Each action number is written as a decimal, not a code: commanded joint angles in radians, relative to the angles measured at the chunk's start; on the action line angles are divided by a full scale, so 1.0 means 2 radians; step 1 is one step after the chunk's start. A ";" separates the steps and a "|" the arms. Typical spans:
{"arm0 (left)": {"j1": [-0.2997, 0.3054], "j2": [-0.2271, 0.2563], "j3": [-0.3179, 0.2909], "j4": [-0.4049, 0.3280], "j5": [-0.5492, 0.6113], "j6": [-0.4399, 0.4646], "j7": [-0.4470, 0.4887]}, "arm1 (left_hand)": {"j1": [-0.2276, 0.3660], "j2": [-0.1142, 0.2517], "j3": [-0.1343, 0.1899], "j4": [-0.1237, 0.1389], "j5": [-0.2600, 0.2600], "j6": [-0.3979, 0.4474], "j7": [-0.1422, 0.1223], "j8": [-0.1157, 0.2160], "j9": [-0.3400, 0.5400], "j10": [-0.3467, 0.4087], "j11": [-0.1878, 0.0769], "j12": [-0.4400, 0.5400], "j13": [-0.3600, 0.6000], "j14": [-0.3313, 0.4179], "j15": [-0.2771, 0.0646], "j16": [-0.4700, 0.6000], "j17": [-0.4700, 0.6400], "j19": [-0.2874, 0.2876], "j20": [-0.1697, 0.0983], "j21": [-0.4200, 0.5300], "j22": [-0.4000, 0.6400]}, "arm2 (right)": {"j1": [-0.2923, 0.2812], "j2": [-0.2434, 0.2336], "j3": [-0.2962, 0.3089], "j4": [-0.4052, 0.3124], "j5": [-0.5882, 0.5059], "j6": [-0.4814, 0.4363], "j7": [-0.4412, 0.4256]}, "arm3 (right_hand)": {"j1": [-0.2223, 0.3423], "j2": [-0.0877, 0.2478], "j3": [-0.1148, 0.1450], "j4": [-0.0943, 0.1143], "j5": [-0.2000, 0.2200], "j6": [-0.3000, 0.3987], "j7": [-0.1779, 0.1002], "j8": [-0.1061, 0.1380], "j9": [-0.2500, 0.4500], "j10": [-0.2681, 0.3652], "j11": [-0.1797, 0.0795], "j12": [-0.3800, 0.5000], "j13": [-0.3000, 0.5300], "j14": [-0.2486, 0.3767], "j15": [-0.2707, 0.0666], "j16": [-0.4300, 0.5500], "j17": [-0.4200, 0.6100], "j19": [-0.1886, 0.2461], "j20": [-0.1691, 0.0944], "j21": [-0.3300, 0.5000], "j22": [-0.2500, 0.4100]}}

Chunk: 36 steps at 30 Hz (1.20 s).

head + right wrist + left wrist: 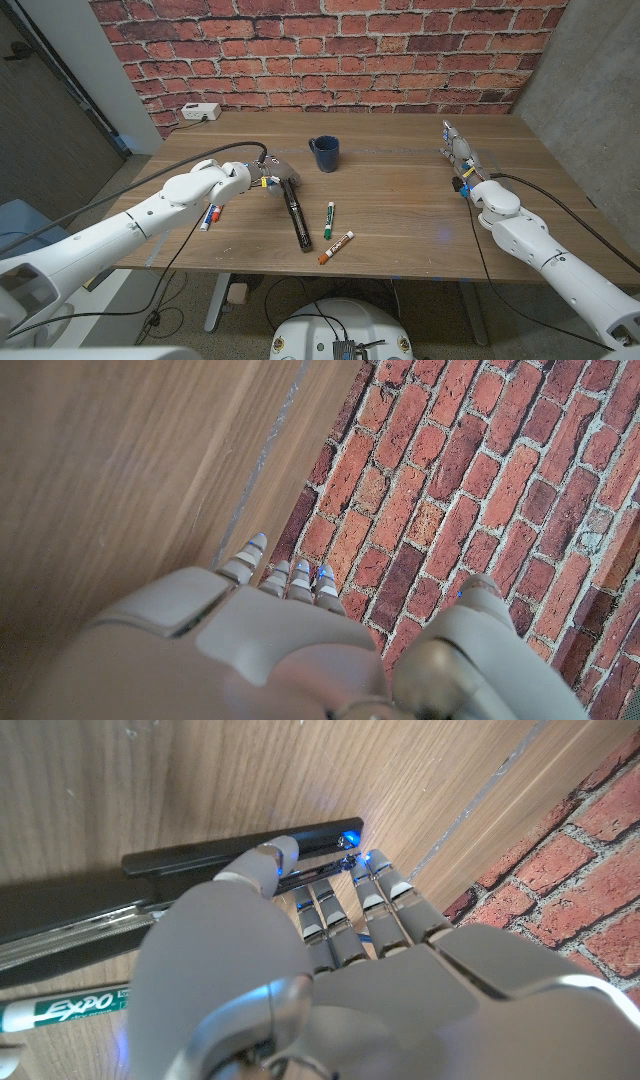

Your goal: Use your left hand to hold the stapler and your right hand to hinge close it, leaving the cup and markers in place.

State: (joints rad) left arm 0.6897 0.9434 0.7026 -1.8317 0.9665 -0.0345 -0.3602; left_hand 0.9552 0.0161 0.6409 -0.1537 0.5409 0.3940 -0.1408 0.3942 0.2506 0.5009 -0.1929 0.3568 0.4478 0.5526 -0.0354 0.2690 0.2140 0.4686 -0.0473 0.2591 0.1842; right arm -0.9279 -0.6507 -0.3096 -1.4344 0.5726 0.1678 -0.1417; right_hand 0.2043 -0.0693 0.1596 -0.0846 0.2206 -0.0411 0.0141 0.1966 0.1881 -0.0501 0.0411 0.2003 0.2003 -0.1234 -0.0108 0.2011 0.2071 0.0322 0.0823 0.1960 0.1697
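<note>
Two hinged halves on that long black metal stapler (pixel 294 208): stiff, heavyish; left hand (pixel 262 176) fingers (pixel 262 866) held its back end, right hand (pixel 458 150) fingers straight, holding nothing.

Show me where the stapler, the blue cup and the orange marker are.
stapler (pixel 296 220), head view, middle of its long black body.
blue cup (pixel 324 154), head view, outer wall.
orange marker (pixel 337 246), head view, middle of its barrel.

The word "EXPO" can be read in white letters on the green label of a marker (pixel 60 1012) in the left wrist view. The print on the markers in the head view is too small to read.
</note>
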 commanded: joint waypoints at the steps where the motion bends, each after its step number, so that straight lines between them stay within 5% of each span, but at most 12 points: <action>1: 0.004 -0.002 0.003 -0.007 0.005 0.007 -0.007 | -0.005 0.004 0.015 -0.001 0.007 0.028 -0.003 0.010 0.002 0.031 -0.002 0.023 0.012 0.045 -0.092 0.006 0.006 0.015 -0.004 0.007 0.004 | -0.001 0.000 0.002 0.007 0.004 0.005 0.006 | 0.001 0.003 -0.002 0.001 -0.002 0.002 0.001 0.001 0.001 -0.002 -0.002 0.002 0.000 -0.002 0.000 0.004 0.001 0.002 0.001 -0.002 0.001; 5: 0.004 -0.003 0.006 -0.008 0.009 0.009 -0.010 | 0.003 0.009 0.009 -0.006 0.000 0.048 -0.002 0.017 0.002 0.051 -0.004 0.038 0.019 0.071 -0.098 0.016 0.017 0.025 -0.005 0.012 0.006 | -0.001 0.000 0.002 0.010 0.005 0.007 0.008 | 0.001 0.003 -0.002 0.001 -0.002 0.002 0.001 0.001 0.001 -0.002 -0.002 0.002 0.000 -0.002 0.000 0.004 0.001 0.001 0.001 -0.002 0.001; 10: 0.006 -0.005 0.006 -0.009 0.013 0.013 -0.006 | 0.026 0.018 -0.020 -0.012 -0.023 0.077 0.003 0.026 0.005 0.074 -0.006 0.062 0.034 0.097 -0.100 0.037 0.045 0.031 -0.006 0.022 0.012 | -0.002 0.000 0.003 0.012 0.007 0.008 0.009 | 0.001 0.003 -0.003 0.001 -0.002 0.002 0.001 0.001 0.001 -0.001 -0.002 0.002 0.000 -0.002 0.000 0.004 0.001 0.002 0.001 -0.002 0.001; 13: 0.010 -0.005 0.005 -0.010 0.016 0.015 0.004 | 0.043 0.024 -0.043 -0.012 -0.046 0.088 0.003 0.032 0.012 0.088 -0.006 0.082 0.048 0.112 -0.099 0.051 0.065 0.032 -0.004 0.030 0.017 | -0.003 0.000 0.003 0.012 0.007 0.010 0.010 | 0.002 0.004 -0.003 0.001 -0.002 0.002 0.001 0.001 0.001 -0.001 -0.003 0.002 0.000 -0.002 0.000 0.004 0.001 0.002 0.001 -0.002 0.001; 15: 0.012 -0.005 0.005 -0.011 0.018 0.016 0.010 | 0.072 0.041 -0.082 -0.012 -0.087 0.108 0.001 0.046 0.027 0.093 -0.008 0.114 0.081 0.123 -0.099 0.075 0.106 0.028 0.002 0.044 0.028 | -0.004 -0.001 0.004 0.011 0.008 0.010 0.010 | 0.002 0.004 -0.003 0.001 -0.002 0.002 0.001 0.001 0.001 -0.001 -0.002 0.002 0.000 -0.002 0.000 0.004 0.001 0.002 0.001 -0.002 0.001; 21: 0.022 -0.003 -0.001 -0.013 0.014 0.021 0.029 | 0.130 0.056 -0.133 -0.010 -0.138 0.140 -0.004 0.086 0.065 0.112 -0.004 0.182 0.150 0.146 -0.101 0.111 0.173 0.026 0.008 0.078 0.047 | -0.009 -0.002 0.007 0.007 0.010 0.009 0.007 | 0.002 0.004 -0.003 0.001 -0.002 0.003 0.001 0.001 0.001 -0.002 -0.003 0.002 0.001 -0.002 0.000 0.004 0.001 0.002 0.001 -0.002 0.001; 28: 0.034 0.003 -0.008 -0.021 0.009 0.027 0.045 | 0.156 0.061 -0.148 -0.011 -0.159 0.157 -0.009 0.113 0.090 0.114 -0.004 0.205 0.162 0.156 -0.102 0.114 0.191 0.025 0.011 0.096 0.058 | -0.013 -0.005 0.008 0.002 0.011 0.009 0.007 | 0.002 0.005 -0.003 0.001 -0.002 0.004 0.001 0.002 0.001 -0.002 -0.002 0.002 0.001 -0.002 0.000 0.004 0.001 0.002 0.001 -0.002 0.001; 36: 0.059 0.014 -0.031 -0.033 -0.011 0.040 0.086 | 0.157 0.061 -0.149 -0.011 -0.160 0.156 -0.008 0.115 0.093 0.113 -0.004 0.206 0.163 0.157 -0.102 0.114 0.192 0.029 0.010 0.099 0.059 | -0.014 -0.005 0.008 0.000 0.011 0.009 0.009 | 0.002 0.005 -0.003 0.001 -0.002 0.006 0.000 0.002 0.001 -0.001 -0.002 0.002 0.001 -0.002 -0.001 0.004 0.001 0.003 0.001 -0.002 0.001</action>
State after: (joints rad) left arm 0.7537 0.9477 0.6862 -1.8697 0.9825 0.0178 -0.2755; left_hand 1.2509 0.1263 0.3474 -0.1771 0.2195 0.6896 -0.1516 0.6126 0.3663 0.7195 -0.1989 0.6986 0.5428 0.7881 -0.0180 0.4462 0.3641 0.5159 -0.0302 0.4502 0.2998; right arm -0.9491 -0.6581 -0.2962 -1.4253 0.5915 0.1867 -0.1258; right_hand 0.2044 -0.0694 0.1554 -0.0804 0.2206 -0.0302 0.0141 0.1966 0.1881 -0.0501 0.0411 0.2003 0.2003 -0.1234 -0.0108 0.2011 0.2070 0.0322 0.0822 0.1922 0.1697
